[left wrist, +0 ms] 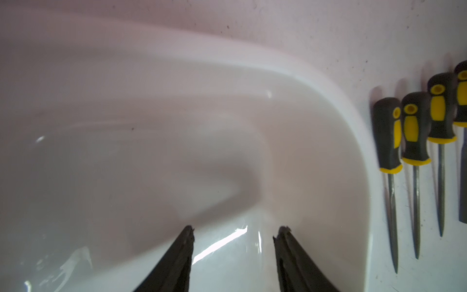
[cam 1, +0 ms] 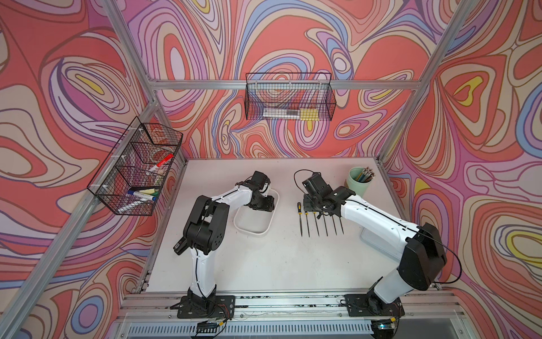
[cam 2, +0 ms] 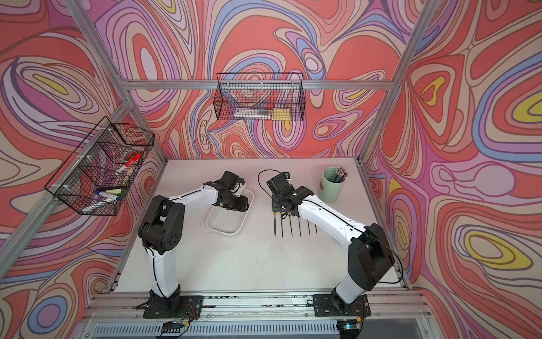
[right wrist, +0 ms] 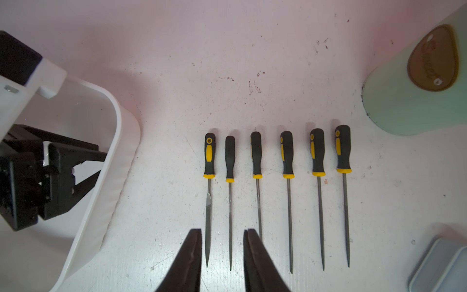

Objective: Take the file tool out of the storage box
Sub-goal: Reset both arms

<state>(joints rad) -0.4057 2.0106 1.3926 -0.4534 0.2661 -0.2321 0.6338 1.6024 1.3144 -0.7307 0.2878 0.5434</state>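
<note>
Found white round-cornered plastic storage box [cam 1: 252, 232] apparently bare, six yellow-black-handled steel file tools [right wrist: 288, 164] rowed beside it; left gripper [left wrist: 236, 231] spread empty inside, right gripper [right wrist: 223, 232] spread above row; judged straight lift past rim best

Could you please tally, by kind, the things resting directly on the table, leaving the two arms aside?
Files with black-and-yellow handles: 6
White storage box: 1
Mint-green pencil cup: 1
Translucent lid or container, partly out of view: 1
Total: 9
</note>
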